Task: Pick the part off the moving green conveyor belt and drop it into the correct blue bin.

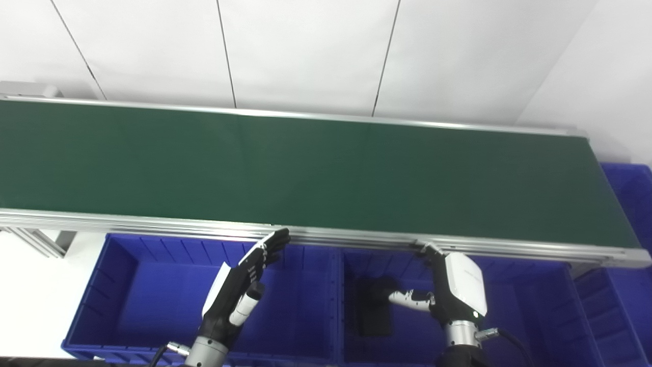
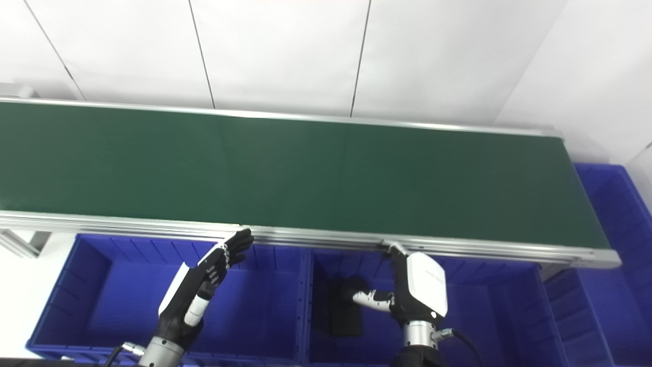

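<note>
- Step in hand, as judged: a dark flat rectangular part (image 1: 373, 306) lies inside the middle blue plastic bin (image 1: 530, 326), just below the near rail of the long green conveyor belt (image 1: 305, 168); the drop looks made, or the part was there already. No part is visible on the belt.
- Left blue plastic bin (image 1: 127, 300), below the belt's near rail: nothing seen in it apart from the hand above it.
- Left black-and-white hand (image 1: 244, 285): raised over the left bin, fingers spread and straight, tips at the belt's near rail, holding nothing.
- Right black-and-white hand (image 1: 448, 290): over the middle bin, fingers extended toward the belt's rail, thumb out toward the part, nothing held.
- Third blue plastic bin (image 1: 631, 204): at the belt's right end; contents not discernible.
- Next move, as judged: wait for a part on the belt, then time a reach over the near rail.
- Count: one belt, three bins, one part, two hands.
</note>
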Robot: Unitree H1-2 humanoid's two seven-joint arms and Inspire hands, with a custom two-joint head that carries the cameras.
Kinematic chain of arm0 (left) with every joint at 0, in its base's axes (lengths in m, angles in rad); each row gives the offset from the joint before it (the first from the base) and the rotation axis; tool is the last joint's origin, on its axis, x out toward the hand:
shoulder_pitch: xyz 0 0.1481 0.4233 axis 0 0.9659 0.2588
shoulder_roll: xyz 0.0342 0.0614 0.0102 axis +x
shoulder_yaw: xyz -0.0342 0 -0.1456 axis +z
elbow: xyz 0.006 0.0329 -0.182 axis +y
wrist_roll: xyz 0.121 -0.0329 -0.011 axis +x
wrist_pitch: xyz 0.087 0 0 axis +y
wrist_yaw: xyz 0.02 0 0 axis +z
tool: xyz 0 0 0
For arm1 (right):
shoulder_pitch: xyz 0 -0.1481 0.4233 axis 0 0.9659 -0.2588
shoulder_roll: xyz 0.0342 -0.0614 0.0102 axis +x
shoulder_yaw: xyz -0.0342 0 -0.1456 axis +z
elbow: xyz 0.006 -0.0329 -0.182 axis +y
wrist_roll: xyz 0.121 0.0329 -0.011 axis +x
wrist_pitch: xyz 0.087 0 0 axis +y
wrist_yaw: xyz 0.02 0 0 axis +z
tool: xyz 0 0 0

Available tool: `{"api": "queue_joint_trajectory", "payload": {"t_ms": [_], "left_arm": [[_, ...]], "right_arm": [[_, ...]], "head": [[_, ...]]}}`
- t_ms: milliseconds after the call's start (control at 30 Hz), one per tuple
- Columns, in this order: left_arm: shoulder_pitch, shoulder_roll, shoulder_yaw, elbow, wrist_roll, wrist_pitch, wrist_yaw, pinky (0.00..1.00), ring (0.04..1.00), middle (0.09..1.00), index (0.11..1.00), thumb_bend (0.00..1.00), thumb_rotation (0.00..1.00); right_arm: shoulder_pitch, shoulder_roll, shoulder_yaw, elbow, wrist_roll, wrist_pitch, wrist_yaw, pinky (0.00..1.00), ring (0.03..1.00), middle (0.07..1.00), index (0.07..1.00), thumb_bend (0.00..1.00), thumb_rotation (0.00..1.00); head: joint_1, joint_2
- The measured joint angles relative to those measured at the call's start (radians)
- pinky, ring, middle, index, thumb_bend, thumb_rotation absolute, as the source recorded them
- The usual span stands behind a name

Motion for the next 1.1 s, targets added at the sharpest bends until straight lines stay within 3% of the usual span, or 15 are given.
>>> {"api": "queue_joint_trajectory", "payload": {"t_ms": [67,267,300,433,533,733,933,1100], "left_arm": [[-0.004,0.0,0.001,0.0,0.0,0.0,-0.003,0.89,0.903,0.88,0.872,0.89,1.0],[-0.005,0.002,0.006,0.0,0.002,-0.001,-0.008,0.87,0.892,0.873,0.866,0.88,1.0],[-0.004,0.002,0.007,0.0,0.003,-0.001,-0.008,0.86,0.889,0.872,0.865,0.88,1.0],[0.0,0.006,0.007,-0.002,0.007,-0.001,-0.01,0.87,0.889,0.873,0.867,0.87,1.0],[0.004,0.014,0.008,-0.003,0.006,-0.003,-0.017,0.86,0.89,0.875,0.868,0.88,1.0],[0.005,0.021,0.014,-0.002,0.007,-0.041,-0.016,0.87,0.892,0.885,0.884,0.88,1.0],[0.009,0.014,0.016,0.016,0.009,-0.069,-0.015,0.89,0.905,0.903,0.902,0.91,1.0],[0.017,0.008,0.015,0.02,0.01,-0.092,-0.015,0.9,0.923,0.92,0.918,0.92,1.0]], "right_arm": [[0.019,0.006,0.004,-0.002,0.006,-0.023,-0.043,1.0,1.0,1.0,1.0,0.88,0.42],[0.077,0.019,0.014,-0.023,0.098,-0.211,-0.175,1.0,1.0,1.0,1.0,0.92,0.53],[0.086,0.018,0.017,-0.032,0.12,-0.253,-0.183,0.94,0.973,0.998,0.999,0.91,0.47],[0.123,0.007,0.022,-0.047,0.313,-0.433,-0.169,0.84,0.917,0.96,0.977,0.89,0.41],[0.151,-0.025,0.041,-0.075,0.477,-0.495,-0.078,0.78,0.854,0.891,0.911,0.92,0.37],[0.167,-0.088,0.052,-0.082,0.765,-0.51,0.133,0.8,0.848,0.881,0.907,0.97,0.35],[0.168,-0.104,0.047,-0.113,0.877,-0.478,0.259,0.92,0.924,0.958,0.985,0.98,0.43],[0.17,-0.14,0.041,-0.121,0.898,-0.437,0.328,0.97,0.95,0.974,0.994,1.0,0.41]], "head": [[0.002,0.0],[0.008,0.005],[0.009,0.005],[0.015,0.005],[0.017,0.005],[0.029,-0.002],[0.048,-0.015],[0.058,-0.028]]}}
